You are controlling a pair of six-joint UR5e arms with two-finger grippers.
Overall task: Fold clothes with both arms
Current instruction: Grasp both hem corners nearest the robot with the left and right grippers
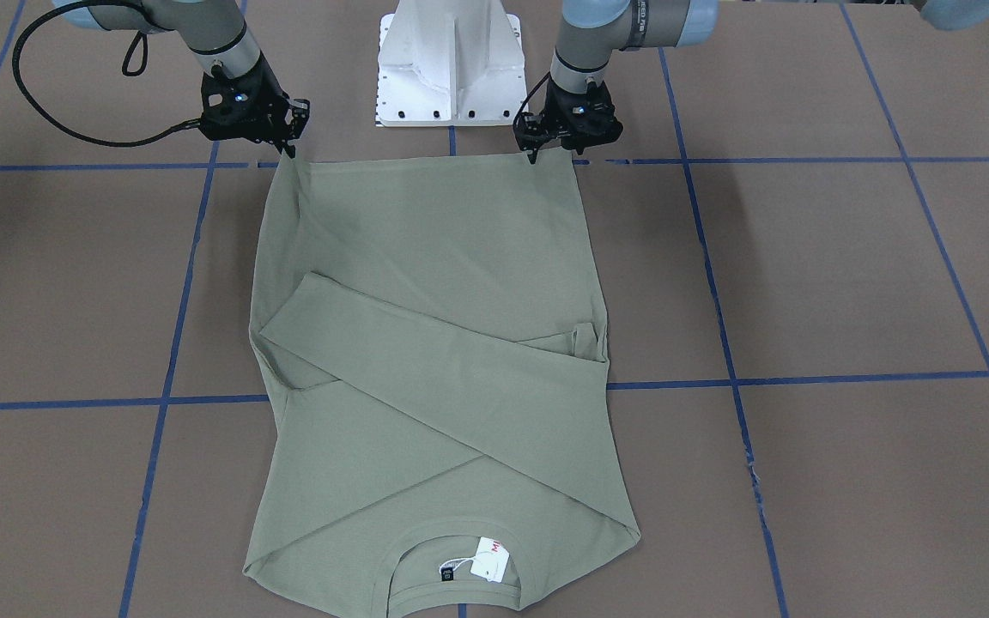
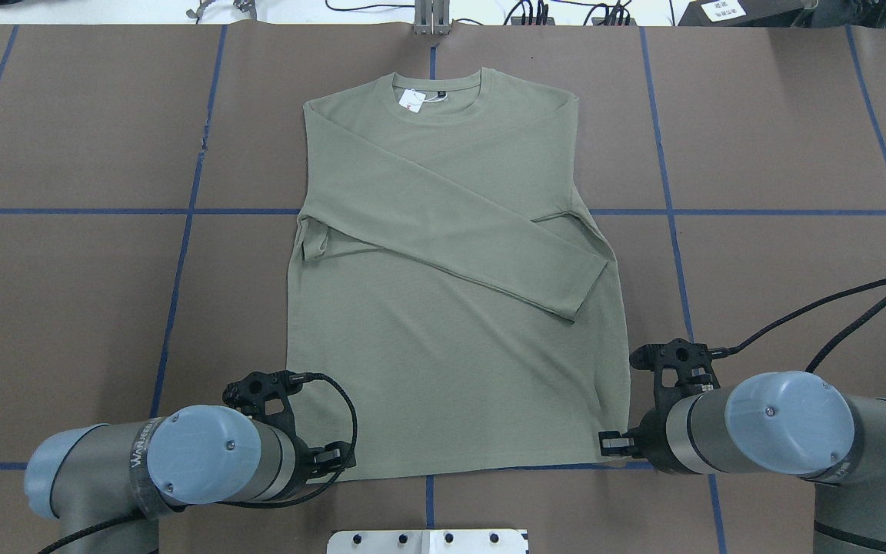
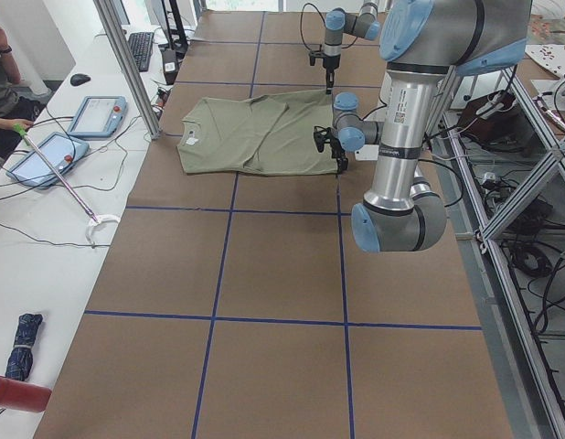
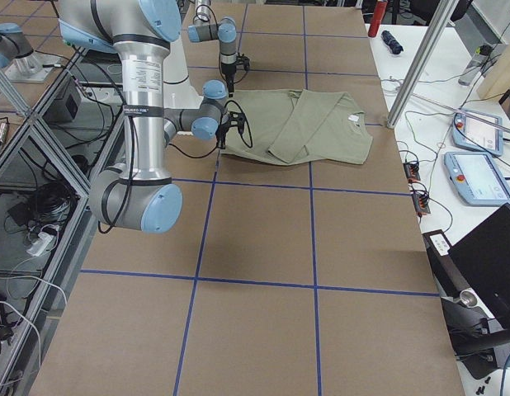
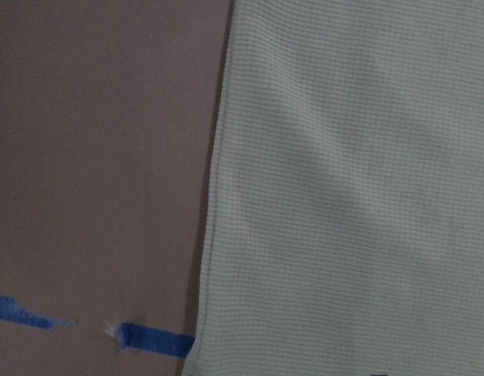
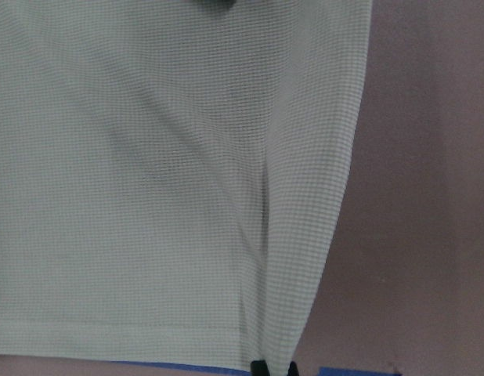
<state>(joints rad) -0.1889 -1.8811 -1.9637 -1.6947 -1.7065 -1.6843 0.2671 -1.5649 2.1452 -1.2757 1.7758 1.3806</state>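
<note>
- Olive-green long-sleeved knit shirt (image 2: 443, 308) lies flat on the brown paper-covered table (image 2: 781, 269), collar at the far edge, hem nearest the robot; both sleeves crossed over the chest. White hang tag (image 2: 412, 100) sits inside the neck.
- Left gripper (image 1: 536, 148) is at the hem's left corner; right gripper (image 1: 290, 144) at the hem's right corner. Both fingertips meet the cloth edge.
- Right gripper: tips look pinched together on the hem corner, and fabric rises slightly toward them in the front-facing view. Left gripper: still wide open at its corner, only now closing.
- Judged step: lift the hem and carry it toward the collar.
- To do well: raise both corners together at equal height, keep the hem taut between them, travel straight along the shirt's length so the crossed sleeves stay put, and lay the hem square to the shoulders.
</note>
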